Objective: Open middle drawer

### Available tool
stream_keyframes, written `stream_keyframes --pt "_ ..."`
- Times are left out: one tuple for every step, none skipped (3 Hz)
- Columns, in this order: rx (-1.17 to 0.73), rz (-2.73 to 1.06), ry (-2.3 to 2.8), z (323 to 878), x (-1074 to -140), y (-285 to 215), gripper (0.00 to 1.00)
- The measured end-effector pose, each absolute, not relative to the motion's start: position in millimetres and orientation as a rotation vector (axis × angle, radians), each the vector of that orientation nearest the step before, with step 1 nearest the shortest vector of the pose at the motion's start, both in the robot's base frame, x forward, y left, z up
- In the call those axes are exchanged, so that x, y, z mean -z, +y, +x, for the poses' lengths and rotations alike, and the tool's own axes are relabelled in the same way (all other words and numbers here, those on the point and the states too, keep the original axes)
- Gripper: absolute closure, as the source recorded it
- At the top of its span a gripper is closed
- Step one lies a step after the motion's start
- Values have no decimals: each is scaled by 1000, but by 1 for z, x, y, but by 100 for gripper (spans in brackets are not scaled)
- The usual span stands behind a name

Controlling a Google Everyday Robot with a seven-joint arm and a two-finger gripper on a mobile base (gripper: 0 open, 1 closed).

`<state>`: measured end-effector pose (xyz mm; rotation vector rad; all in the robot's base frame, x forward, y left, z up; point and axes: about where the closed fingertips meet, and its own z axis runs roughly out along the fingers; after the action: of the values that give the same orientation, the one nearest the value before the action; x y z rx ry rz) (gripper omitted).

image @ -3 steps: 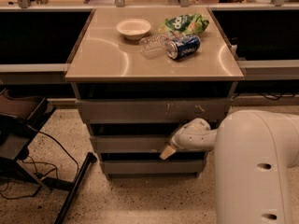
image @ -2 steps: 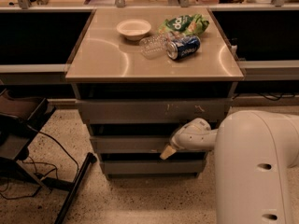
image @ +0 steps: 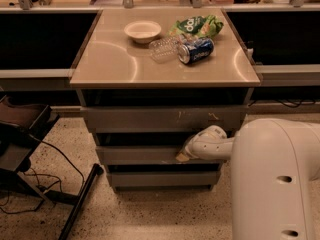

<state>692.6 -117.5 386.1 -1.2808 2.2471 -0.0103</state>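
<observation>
Pincer was seen at top edge of middle drawer, tip on right part of front; whether apart or together could not be told. Step judged: hold being sought. Straight pull outward judged needed next. Scratched front was noted above pincer. Against earlier frames, nothing was moved.

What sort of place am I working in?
Likely an office kitchenette or test kitchen: a counter holding a bowl, chip bag and soda can. The gripper is at the middle drawer front.
</observation>
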Motion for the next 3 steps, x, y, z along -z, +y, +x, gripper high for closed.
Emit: stream_keyframes --pt "10 -1281 2247 693 -386 -118 65" --pt "10 -1281 2247 693 -395 -121 89" --pt "10 -1281 2247 694 -401 -123 100"
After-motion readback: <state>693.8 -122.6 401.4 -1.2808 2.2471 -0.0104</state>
